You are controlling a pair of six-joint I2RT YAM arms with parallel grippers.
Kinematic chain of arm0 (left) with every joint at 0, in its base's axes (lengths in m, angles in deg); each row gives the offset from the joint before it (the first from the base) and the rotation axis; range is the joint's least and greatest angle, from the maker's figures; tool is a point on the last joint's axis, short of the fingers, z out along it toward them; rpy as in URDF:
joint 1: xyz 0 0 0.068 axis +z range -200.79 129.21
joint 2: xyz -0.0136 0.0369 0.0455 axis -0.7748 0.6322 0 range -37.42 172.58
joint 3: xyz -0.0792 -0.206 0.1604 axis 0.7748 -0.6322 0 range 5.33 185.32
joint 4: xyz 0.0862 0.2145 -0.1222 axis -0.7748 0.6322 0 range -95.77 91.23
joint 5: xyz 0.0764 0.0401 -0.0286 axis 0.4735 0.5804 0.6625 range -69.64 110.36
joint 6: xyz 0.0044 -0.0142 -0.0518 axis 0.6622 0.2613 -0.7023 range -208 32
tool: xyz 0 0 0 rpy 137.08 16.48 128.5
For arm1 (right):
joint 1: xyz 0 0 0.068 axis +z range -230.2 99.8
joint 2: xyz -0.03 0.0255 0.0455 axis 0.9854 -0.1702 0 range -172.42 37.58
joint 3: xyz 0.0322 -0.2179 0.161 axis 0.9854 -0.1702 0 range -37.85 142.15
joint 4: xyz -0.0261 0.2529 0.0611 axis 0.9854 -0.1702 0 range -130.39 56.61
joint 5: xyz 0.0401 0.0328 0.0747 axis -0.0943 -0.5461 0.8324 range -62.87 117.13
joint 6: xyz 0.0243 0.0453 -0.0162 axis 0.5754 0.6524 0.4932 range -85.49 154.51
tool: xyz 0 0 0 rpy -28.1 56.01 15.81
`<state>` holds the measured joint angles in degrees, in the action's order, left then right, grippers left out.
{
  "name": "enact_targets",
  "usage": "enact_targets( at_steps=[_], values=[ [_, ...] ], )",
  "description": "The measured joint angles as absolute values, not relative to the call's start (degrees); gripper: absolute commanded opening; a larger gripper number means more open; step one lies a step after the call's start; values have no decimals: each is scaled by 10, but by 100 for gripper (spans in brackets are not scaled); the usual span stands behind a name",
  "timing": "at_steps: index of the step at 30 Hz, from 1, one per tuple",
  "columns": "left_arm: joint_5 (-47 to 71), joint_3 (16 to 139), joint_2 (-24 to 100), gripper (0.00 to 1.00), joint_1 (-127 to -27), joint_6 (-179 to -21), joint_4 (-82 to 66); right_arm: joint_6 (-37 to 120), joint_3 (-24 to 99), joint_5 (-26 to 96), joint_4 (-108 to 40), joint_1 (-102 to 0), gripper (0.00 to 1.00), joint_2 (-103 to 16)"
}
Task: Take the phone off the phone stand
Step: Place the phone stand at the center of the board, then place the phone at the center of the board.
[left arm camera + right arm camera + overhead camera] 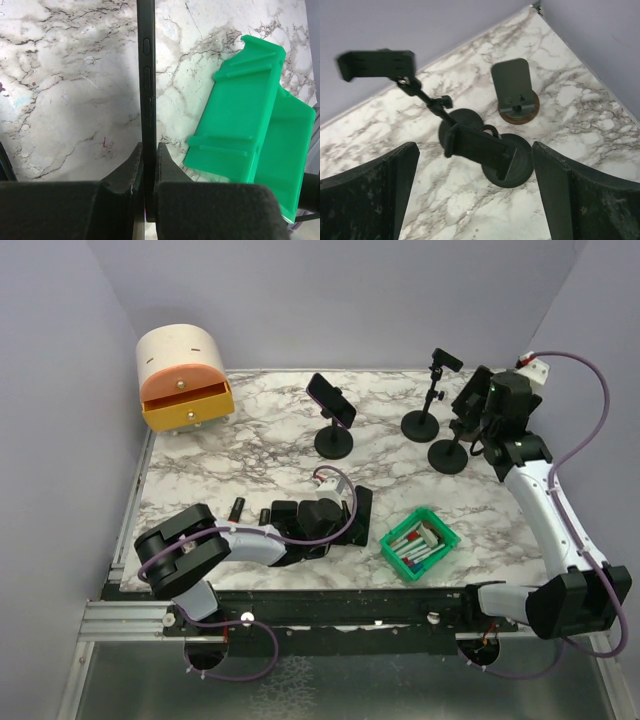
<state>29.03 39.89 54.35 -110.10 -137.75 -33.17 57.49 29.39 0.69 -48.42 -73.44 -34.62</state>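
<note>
Marble-look tabletop (250, 450), lilac walls. Can only see the phone (146, 75) edge-on, pinched tight in the left gripper (149, 150) near the green bin (250, 125), top end cut off. No phone, just a bare clamp on the phone stand (520, 162) framed by the right gripper (474, 147), spread wide open.

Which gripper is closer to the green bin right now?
Left. The left gripper, shut on a phone, sits beside the green bin; the right gripper hovers open over the far stands.
</note>
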Motion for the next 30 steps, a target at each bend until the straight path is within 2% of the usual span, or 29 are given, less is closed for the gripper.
enact_targets(
  at_steps=[8,14,18,21,24,30],
  values=[
    [290,386,529,0,-1097,-1377,-329,603,351,113,-573,-734,100,-231],
    [289,386,530,0,-1088,-1392,-327,633,310,214,-584,-727,100,-124],
    [287,386,537,0,-1084,-1432,-328,656,276,266,-594,-723,100,-92],
    [287,385,542,12,-1083,-1464,-329,667,259,290,-601,-720,100,-88],
    [285,383,546,19,-1082,-1486,-333,675,248,303,-605,-717,100,-88],
    [271,379,563,20,-1078,-1514,-338,680,238,314,-605,-711,100,-69]
  ],
)
